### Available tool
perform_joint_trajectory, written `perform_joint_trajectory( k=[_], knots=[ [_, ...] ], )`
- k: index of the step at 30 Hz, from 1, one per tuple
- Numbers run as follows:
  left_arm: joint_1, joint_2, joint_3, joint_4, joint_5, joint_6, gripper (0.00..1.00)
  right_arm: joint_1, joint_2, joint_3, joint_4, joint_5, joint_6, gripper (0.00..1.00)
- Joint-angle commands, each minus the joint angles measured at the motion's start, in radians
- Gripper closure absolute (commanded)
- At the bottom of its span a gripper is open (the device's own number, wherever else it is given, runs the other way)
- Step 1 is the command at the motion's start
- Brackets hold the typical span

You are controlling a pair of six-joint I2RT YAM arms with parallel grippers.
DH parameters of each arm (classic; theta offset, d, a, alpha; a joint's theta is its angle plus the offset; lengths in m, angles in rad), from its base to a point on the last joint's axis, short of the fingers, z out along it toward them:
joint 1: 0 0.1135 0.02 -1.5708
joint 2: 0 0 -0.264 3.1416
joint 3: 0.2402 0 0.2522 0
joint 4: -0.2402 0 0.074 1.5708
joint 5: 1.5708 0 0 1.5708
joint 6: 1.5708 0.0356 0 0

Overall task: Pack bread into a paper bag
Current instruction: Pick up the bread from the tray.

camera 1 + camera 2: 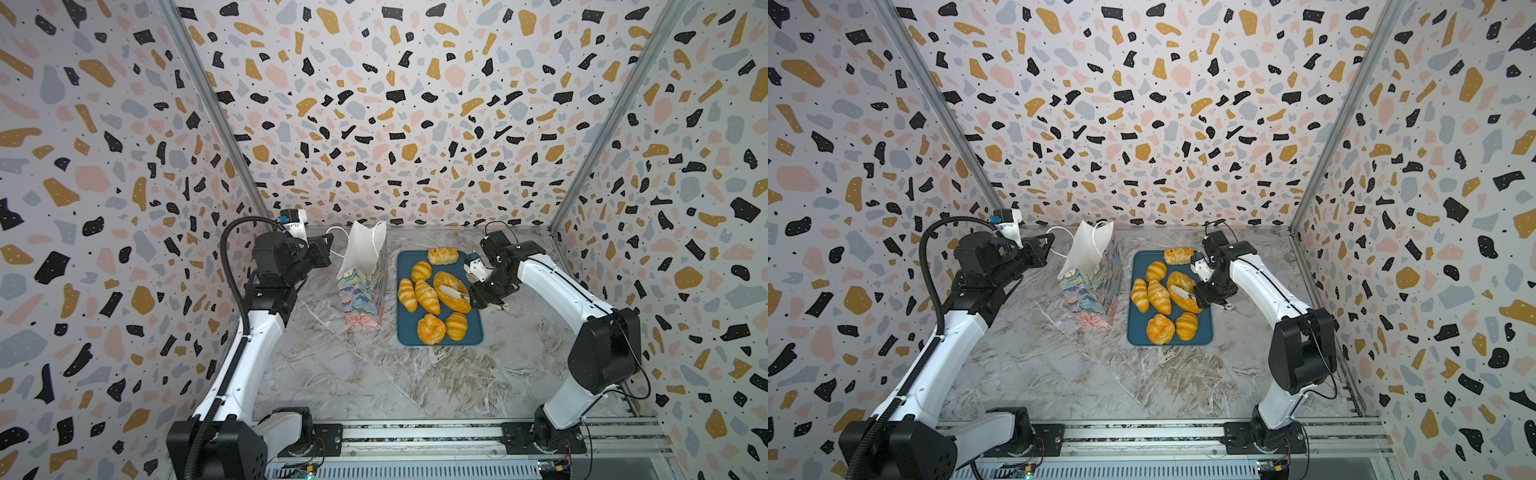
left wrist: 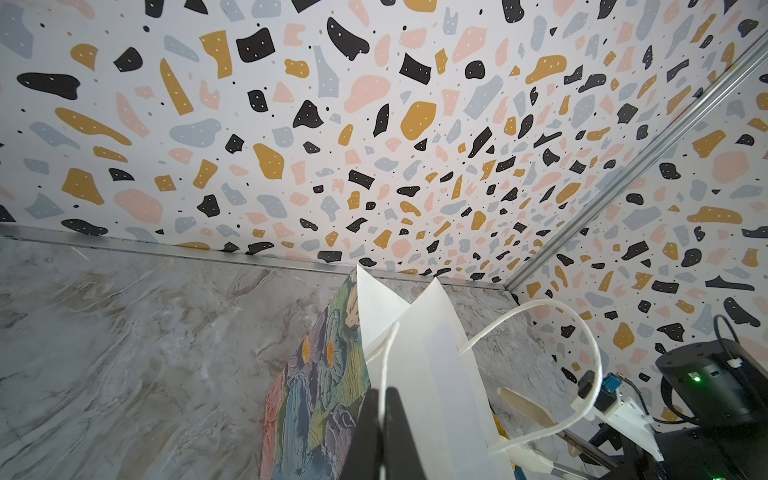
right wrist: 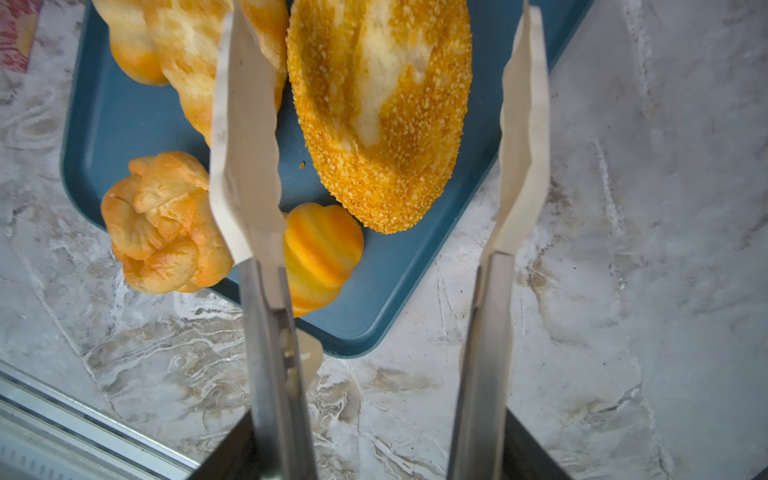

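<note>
**Item: bread** (image 1: 427,296). Seven golden pieces, all on the tray (image 1: 407,330) and none yet packed.
- Position: directly below and ahead of the right gripper (image 1: 453,291).
- Pieces: the seeded loaf (image 3: 382,124) lies in the gap between the gripper's long pale fingers (image 3: 245,145). The striped rolls lie past one finger. A knotted bun (image 3: 162,224) and a striped bun (image 3: 320,249) sit back toward the wrist.

**Handling (judged)**
- The bread looks light, soft and easily dented.
- The glazed rolls look likely to slip, while the gritty seed crust should hold better.
- The loaf is wide and flat, so it is best taken across its short width near the middle, with gentle pressure.

**Right gripper.** It stands well open and holds nothing. One finger is over the tray and the other is past the tray's edge over the bench (image 1: 374,374).

**Item: bag** (image 1: 363,291). It stands upright with its mouth open, just beside the tray on the side away from the right gripper.
- Judged to be thin paper, light and easy to tip.
- The mouth is narrow, so the loaf probably has to go in end-first.

**Left gripper** (image 2: 382,403). It is closed tight out to the side of the bag, with one cord handle (image 2: 386,361) running between its fingers, apparently steadying the bag. It does not pinch the paper.

**Surface.** The bench is a smooth marble pattern, so the bag may slide if pushed. The tray has a low lip.

**Room.** Patterned walls (image 1: 374,124) close three sides. The back wall is near, behind the bag, and there is free bench on the near side of the tray.
</note>
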Motion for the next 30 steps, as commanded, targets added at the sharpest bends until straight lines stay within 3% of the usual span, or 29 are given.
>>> perform_joint_trajectory(
  k=[1,26,30],
  knots=[
    [0.005,-0.005,0.026,0.034,0.018,0.000,1.00,-0.027,0.005,0.004,0.012,-0.021,-0.024,0.33],
    [0.005,-0.012,0.031,0.024,0.017,-0.002,1.00,-0.045,0.098,-0.030,0.073,-0.134,-0.060,0.30],
    [0.005,-0.012,0.033,0.024,0.017,-0.002,1.00,-0.042,0.102,-0.033,0.073,-0.142,-0.060,0.37]
  ],
)
